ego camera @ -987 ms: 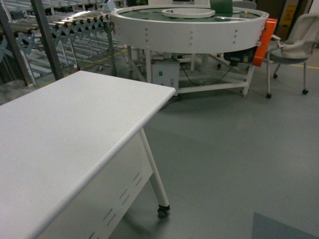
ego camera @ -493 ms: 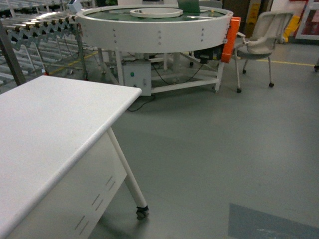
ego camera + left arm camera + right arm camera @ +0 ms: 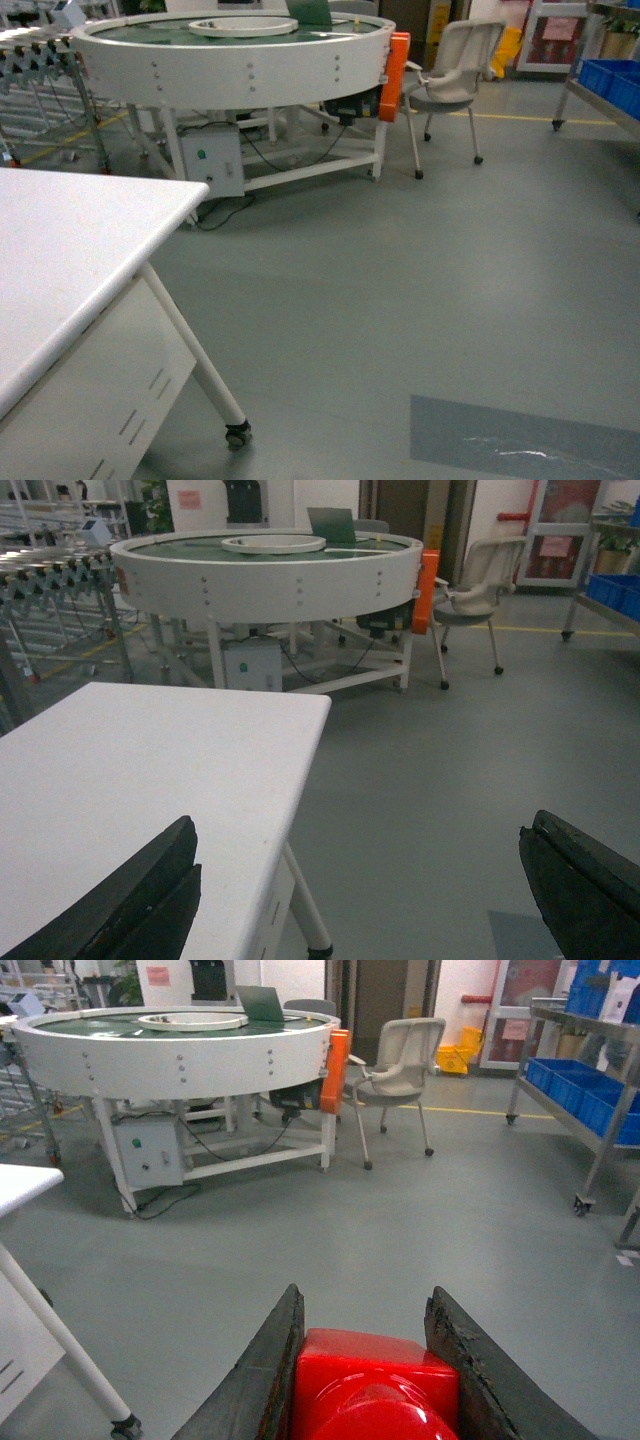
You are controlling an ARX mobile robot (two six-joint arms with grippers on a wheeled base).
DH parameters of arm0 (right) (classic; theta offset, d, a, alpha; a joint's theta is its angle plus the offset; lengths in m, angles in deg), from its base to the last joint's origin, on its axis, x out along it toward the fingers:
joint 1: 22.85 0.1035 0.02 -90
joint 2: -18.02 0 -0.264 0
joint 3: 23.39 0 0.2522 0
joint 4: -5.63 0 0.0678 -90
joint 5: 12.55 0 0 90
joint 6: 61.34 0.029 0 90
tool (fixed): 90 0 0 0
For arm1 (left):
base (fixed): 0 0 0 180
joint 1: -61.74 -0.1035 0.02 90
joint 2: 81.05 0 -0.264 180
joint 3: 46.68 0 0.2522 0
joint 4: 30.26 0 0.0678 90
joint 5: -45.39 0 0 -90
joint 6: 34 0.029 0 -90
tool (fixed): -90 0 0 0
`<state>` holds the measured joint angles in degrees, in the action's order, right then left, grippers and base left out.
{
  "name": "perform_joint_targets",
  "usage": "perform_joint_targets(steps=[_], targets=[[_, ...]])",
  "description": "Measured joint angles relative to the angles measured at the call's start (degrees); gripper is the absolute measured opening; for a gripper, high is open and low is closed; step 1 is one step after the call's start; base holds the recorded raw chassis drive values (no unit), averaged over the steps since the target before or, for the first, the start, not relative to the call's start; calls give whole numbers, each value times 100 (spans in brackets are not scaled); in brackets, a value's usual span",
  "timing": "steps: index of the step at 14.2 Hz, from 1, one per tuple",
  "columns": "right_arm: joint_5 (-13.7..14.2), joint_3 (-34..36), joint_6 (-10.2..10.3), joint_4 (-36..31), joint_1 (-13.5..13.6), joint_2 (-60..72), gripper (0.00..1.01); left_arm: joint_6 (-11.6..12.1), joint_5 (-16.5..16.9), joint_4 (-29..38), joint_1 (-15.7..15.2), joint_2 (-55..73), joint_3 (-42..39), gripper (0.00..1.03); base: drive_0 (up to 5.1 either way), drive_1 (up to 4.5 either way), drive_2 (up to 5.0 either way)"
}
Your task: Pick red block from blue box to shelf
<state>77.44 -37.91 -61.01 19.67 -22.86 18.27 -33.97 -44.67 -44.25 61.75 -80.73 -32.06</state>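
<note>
Glossy red block (image 3: 375,1385) glows at bottom centre between dark, worn black fingers (image 3: 258,1380). Grey floor (image 3: 420,290) spreads across mid-frame, white table (image 3: 70,260) lower left, orange panel (image 3: 399,62) up top, dark blue crates (image 3: 585,1095) far right.

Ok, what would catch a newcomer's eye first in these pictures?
The glossy red plastic brick, clamped in the right end effector low in its wrist view. Beyond it stands the big round white machine table with an orange panel, and dark blue crates sit on a steel shelf at right.
</note>
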Motion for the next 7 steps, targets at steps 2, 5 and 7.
perform_joint_targets(steps=[2, 5, 7], targets=[[0, 0, 0, 0, 0, 0, 29, 0, 2, 0, 0, 0, -2, 98, -157, -157, -157], [0, 0, 0, 0, 0, 0, 29, 0, 0, 0, 0, 0, 0, 98, -157, -157, -157], [0, 0, 0, 2, 0, 0, 29, 0, 2, 0, 0, 0, 0, 98, -157, -157, -157]])
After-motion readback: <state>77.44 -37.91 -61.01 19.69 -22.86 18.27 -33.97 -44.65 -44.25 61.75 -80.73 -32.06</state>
